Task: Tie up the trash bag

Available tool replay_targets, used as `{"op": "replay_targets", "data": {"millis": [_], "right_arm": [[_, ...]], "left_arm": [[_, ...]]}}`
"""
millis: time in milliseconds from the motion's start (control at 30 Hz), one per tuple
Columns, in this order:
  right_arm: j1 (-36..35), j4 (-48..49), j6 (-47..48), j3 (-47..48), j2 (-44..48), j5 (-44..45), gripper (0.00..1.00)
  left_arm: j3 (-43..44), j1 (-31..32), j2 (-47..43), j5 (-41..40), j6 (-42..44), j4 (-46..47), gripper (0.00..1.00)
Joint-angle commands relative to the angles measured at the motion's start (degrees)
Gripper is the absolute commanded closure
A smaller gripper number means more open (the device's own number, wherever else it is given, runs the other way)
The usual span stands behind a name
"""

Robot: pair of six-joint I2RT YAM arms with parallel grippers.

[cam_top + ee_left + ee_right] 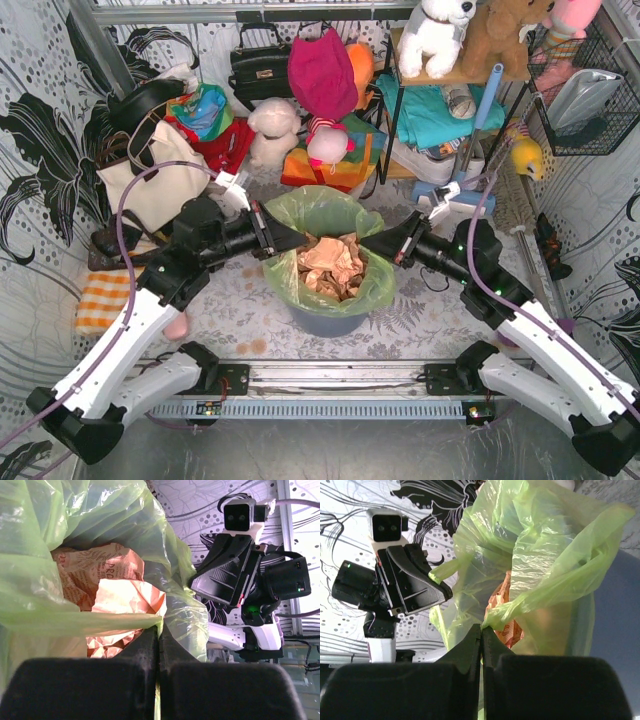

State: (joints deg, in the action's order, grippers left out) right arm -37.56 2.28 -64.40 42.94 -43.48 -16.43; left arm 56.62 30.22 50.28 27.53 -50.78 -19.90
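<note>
1. Nearest, the left gripper (159,630) has its jaws pressed together on a fold of the trash bag (322,208) rim, on the bag's left side.
2. Opposite, the right gripper (481,629) has its jaws clamped on a twisted tab of the same rim, on the right side.
3. The bag lines a blue-grey bin (325,322) standing mid-bench (240,300), its mouth open over crumpled tan paper (333,265).
4. The step in hand looks like gathering two rim tails. Lift both evenly and draw the film clear of the bin lip. Then cross the tails above the paper, gently, since thin plastic may slip or tear.
5. Print on the paper reads "PR" in the left wrist view; the rest is too creased to read.
6. Farthest, a black handbag (260,65) carries a small plate, unreadable.
</note>
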Motion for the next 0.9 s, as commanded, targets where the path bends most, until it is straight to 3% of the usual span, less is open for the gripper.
{"op": "replay_targets", "data": {"millis": [0,333,567,867], "right_arm": [[0.12,7.32,0.25,0.56,-2.38,-5.73,1.0],[0.03,16.43,-2.14,5.56,-8.42,-9.31,1.0],[0.03,17.36,-2.07,10.42,-10.4,-10.32,1.0],[0.03,12.66,-1.44,6.78,-5.17,-7.11,1.0]], "left_arm": [[-1.15,0.21,1.61,5.6,-2.18,9.84,0.97],[6.38,1.04,6.75,9.23,-4.15,15.61,0.97],[11.7,1.25,7.75,9.42,-4.17,14.95,0.97],[6.69,1.25,4.21,5.87,-2.84,10.62,0.98]]}}
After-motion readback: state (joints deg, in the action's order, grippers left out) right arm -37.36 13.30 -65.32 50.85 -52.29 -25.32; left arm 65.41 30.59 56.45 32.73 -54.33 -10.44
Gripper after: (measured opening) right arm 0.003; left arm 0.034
